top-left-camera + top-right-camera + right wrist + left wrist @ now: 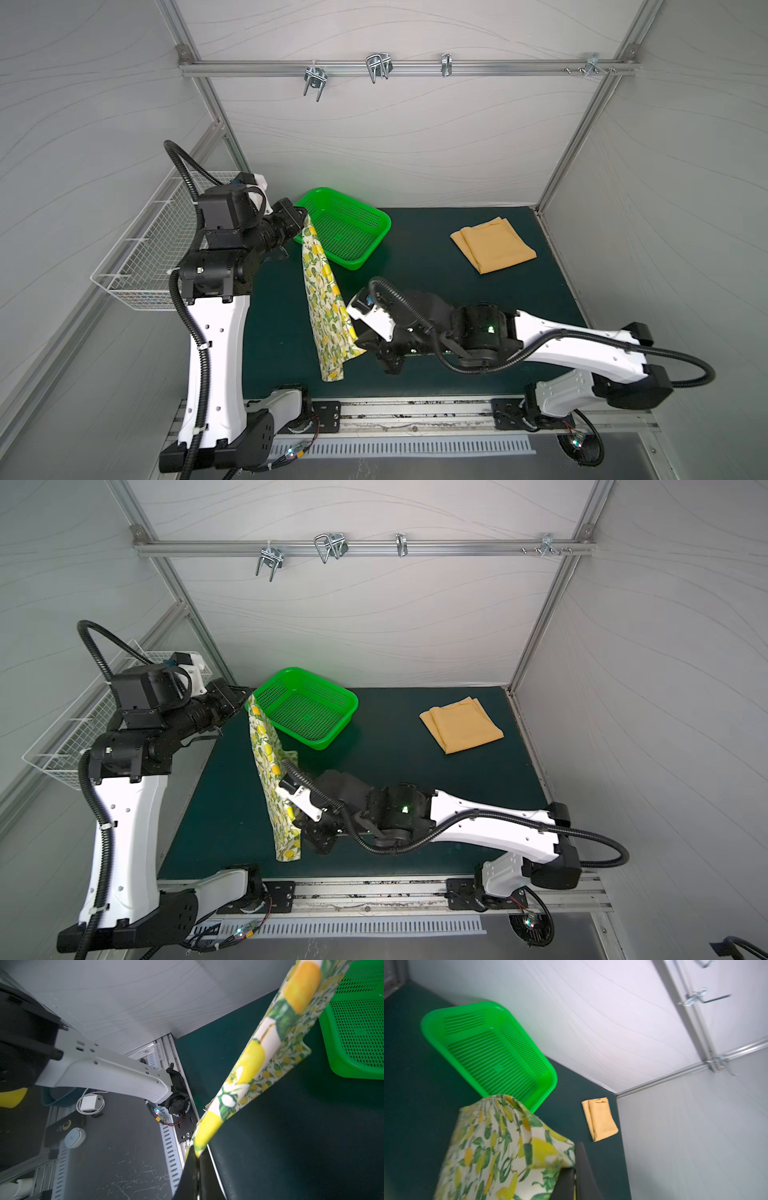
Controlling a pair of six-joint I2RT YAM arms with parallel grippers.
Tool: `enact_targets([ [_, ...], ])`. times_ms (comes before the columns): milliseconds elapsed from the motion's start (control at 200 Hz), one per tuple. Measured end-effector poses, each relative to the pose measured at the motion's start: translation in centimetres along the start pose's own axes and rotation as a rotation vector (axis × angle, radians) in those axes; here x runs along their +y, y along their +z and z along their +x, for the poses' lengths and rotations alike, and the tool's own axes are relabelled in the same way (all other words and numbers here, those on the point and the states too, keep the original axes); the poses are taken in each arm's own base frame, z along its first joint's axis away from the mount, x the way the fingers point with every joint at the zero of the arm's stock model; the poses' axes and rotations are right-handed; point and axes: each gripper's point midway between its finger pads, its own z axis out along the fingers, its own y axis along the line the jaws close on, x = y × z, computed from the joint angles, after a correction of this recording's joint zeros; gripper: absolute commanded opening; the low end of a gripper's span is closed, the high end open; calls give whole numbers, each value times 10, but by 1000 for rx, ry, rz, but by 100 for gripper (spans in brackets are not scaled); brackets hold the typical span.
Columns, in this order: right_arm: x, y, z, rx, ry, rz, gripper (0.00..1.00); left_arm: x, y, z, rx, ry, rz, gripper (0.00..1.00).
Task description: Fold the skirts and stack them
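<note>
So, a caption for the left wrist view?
Left pincer grips the lemon-print skirt; green basket and folded mustard skirt behind.

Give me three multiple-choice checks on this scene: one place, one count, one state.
1. Where is the mustard skirt? A on a wall hook; B on the table, far right; C on the floor.
2. How many skirts lie in the green basket? A none; B one; C two.
3. The lemon skirt is: A flat on the table; B folded; C held up by both claws.
B: it lies folded near the right wall. A: only bare mesh shows. C: left claw and right claw are each shut on its edge.
</note>
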Motion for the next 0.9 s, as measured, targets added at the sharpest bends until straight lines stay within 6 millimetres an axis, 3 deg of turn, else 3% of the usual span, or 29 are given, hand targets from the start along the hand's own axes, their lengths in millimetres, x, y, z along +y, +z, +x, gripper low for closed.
enact_targets([
  [85,-40,-15,6,-22,87,54,0,-23,21,6,48,29,63,0],
  [190,-95,-22,32,-5,227,152,0,-45,74,34,170,72,116,0],
  [365,-175,-26,98,77,461,321,0,-34,194,117,436,88,78,0],
  [490,-220,-43,138,101,601,428,0,-34,257,176,580,114,60,0],
  [570,-251,-61,159,89,693,508,0,-45,281,204,629,141,76,0],
  [665,-279,-80,179,68,796,571,0,-62,299,222,653,159,107,0],
  [780,-304,-99,201,50,906,616,1,-82,312,229,654,156,154,0],
  [900,-325,-108,214,45,974,641,8,-84,329,230,643,134,170,0],
])
